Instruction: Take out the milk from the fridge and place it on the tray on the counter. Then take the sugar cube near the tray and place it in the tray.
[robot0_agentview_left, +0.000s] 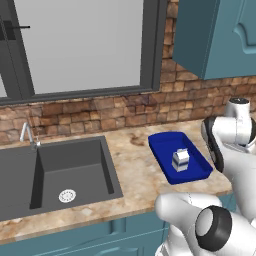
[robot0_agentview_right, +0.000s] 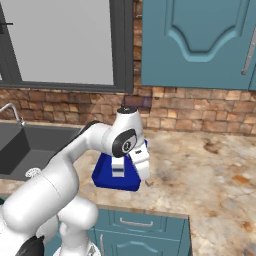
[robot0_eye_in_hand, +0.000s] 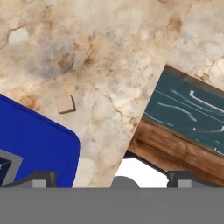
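Pincer (robot0_eye_in_hand: 109, 178) hangs wide open above the counter (robot0_eye_in_hand: 109, 52), holding nothing, with the sugar cube (robot0_eye_in_hand: 65, 104) lying loose on the stone just beside the tray (robot0_eye_in_hand: 39, 148) corner. Milk (robot0_agentview_left: 180, 160) stands upright inside the blue tray, its blue markings too small to read. Sink (robot0_agentview_left: 55, 175) sits well off to the left.

Glossy tray (robot0_agentview_left: 169, 146), speckled stone counter (robot0_agentview_left: 135, 170)
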